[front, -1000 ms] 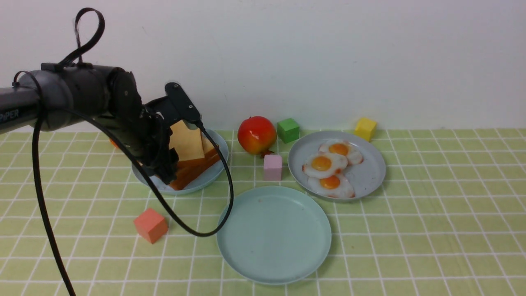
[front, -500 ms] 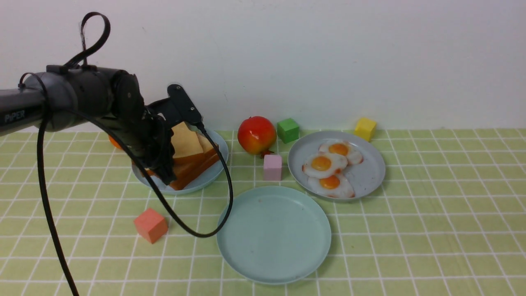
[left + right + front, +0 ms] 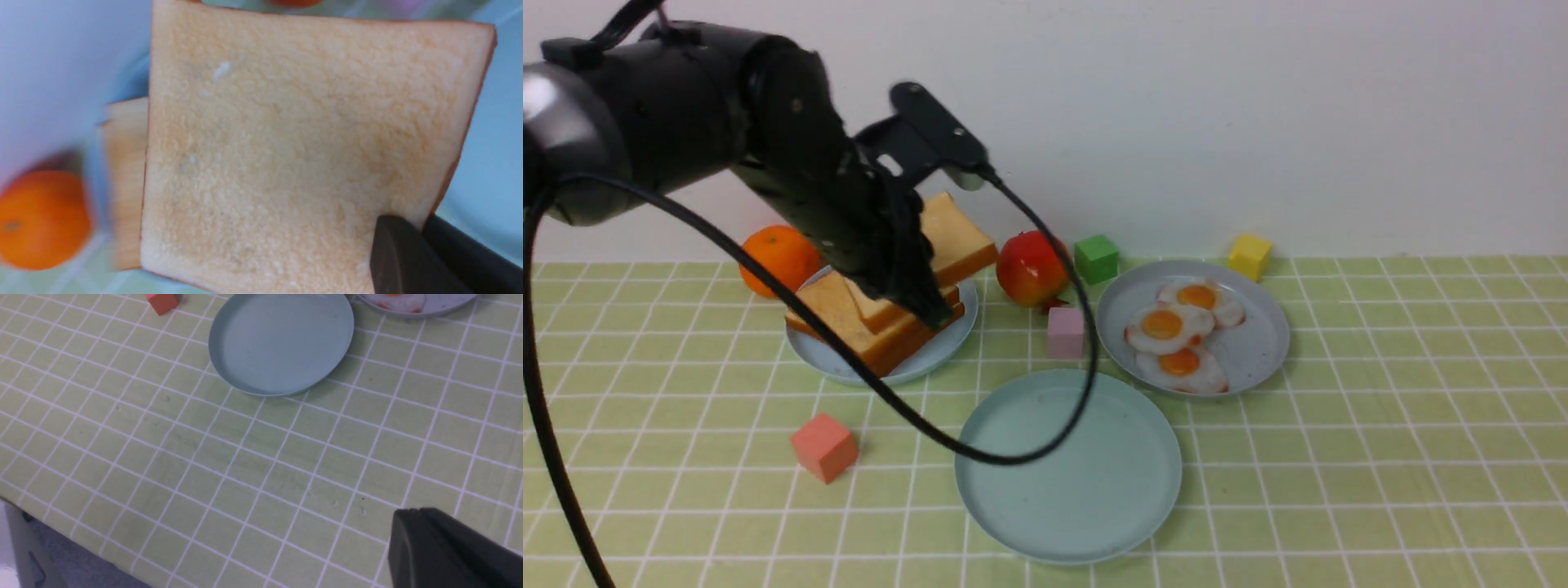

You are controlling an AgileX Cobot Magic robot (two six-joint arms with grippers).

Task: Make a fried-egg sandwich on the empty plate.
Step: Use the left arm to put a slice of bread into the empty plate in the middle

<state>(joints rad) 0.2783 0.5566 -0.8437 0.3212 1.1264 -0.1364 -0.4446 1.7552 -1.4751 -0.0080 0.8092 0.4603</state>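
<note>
Front view: green grid tablecloth, white wall; left end effector gripping bread slice, right end effector closed.

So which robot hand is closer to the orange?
Left. The left hand holds a bread slice above the toast plate, beside the orange. The right hand is over the table's near edge, with the mint plate in between.

Left arm: glossy black, rounded housing. Thick black cable looped beneath. Flat black bracket, possibly a camera mount.
</note>
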